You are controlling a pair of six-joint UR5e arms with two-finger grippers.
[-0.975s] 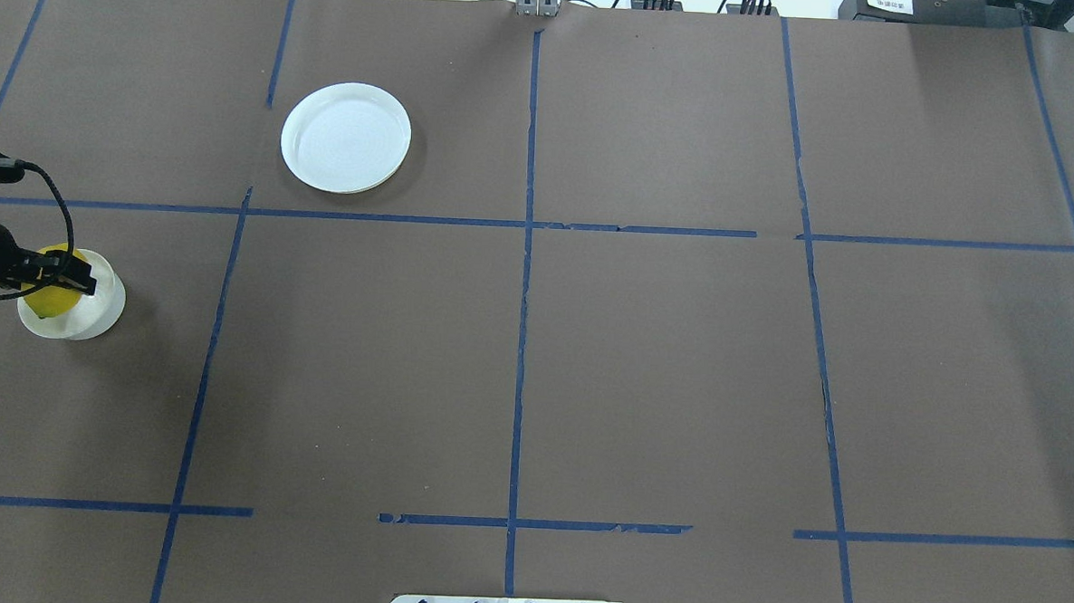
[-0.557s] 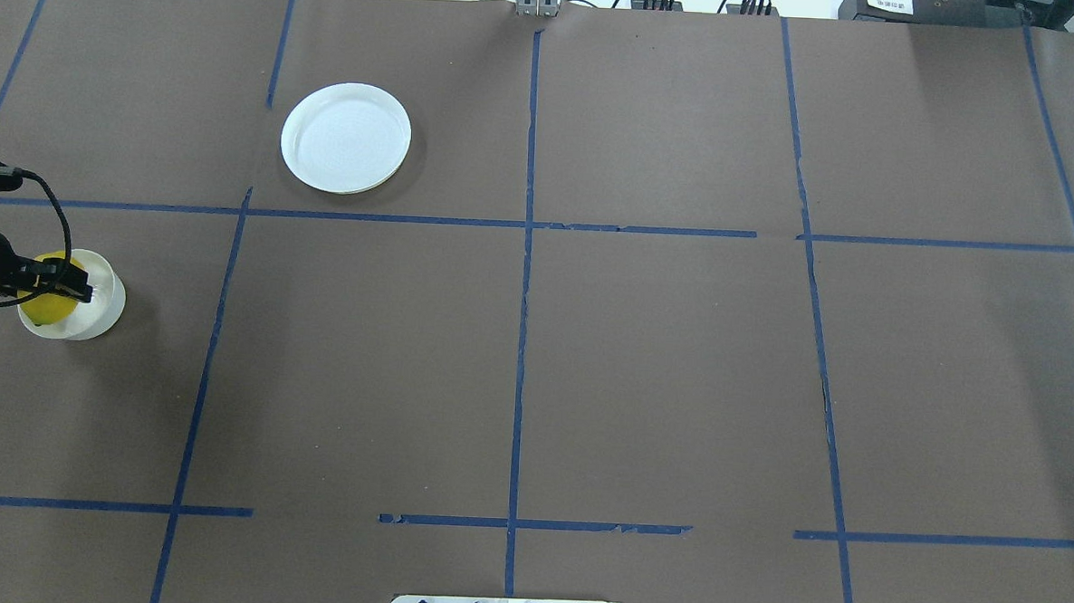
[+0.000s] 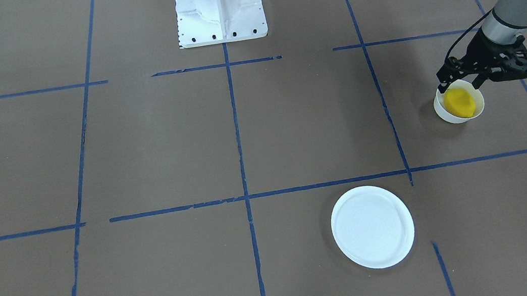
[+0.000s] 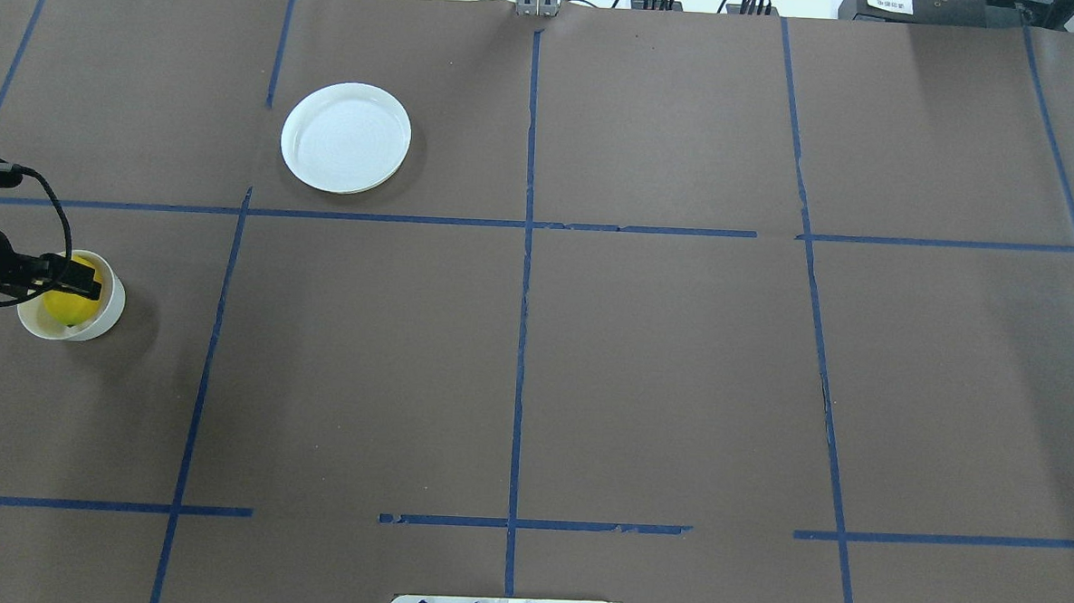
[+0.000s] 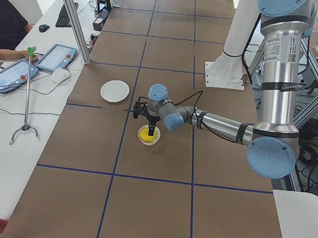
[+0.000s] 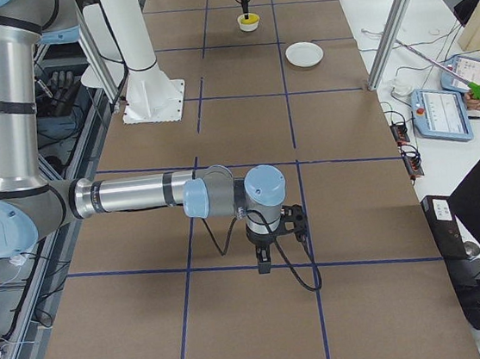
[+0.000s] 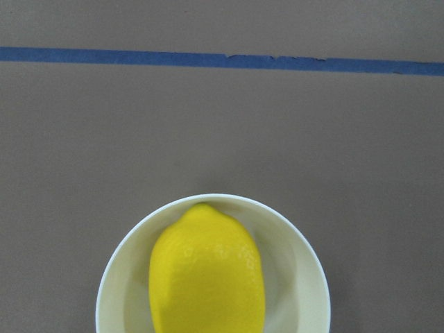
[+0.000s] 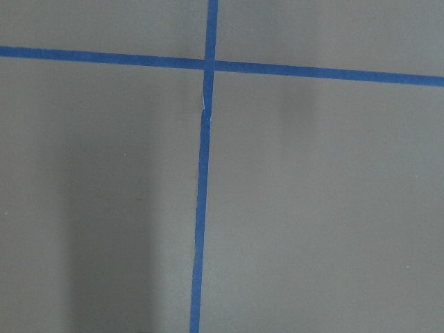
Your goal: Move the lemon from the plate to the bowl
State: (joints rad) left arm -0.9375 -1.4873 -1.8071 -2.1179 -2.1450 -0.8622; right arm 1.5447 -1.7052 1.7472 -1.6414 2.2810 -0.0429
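Observation:
The yellow lemon [image 3: 459, 103] lies inside the small deep white bowl [image 3: 442, 113] at the table's far left side; it fills about half the bowl's width in the left wrist view [image 7: 207, 277]. My left gripper [image 3: 459, 85] hovers just above the bowl [image 4: 109, 312], fingers spread to either side of the lemon [image 4: 65, 306], open and holding nothing. The flat white plate [image 4: 346, 136] is bare, farther out on the table [image 3: 372, 227]. My right gripper [image 6: 264, 263] points down over bare table and shows only in the exterior right view; I cannot tell whether it is open.
Brown paper with blue tape lines covers the table. The white robot base [image 3: 219, 6] stands at the near middle edge. A side bench holds tablets [image 5: 56, 57], a grabber stick [image 5: 27, 95] and a seated person [image 5: 4, 21].
The lemon has gone down from the gripper's fingers into the bowl and now sits lower and smaller there. The left gripper has let it go and stays over the bowl.

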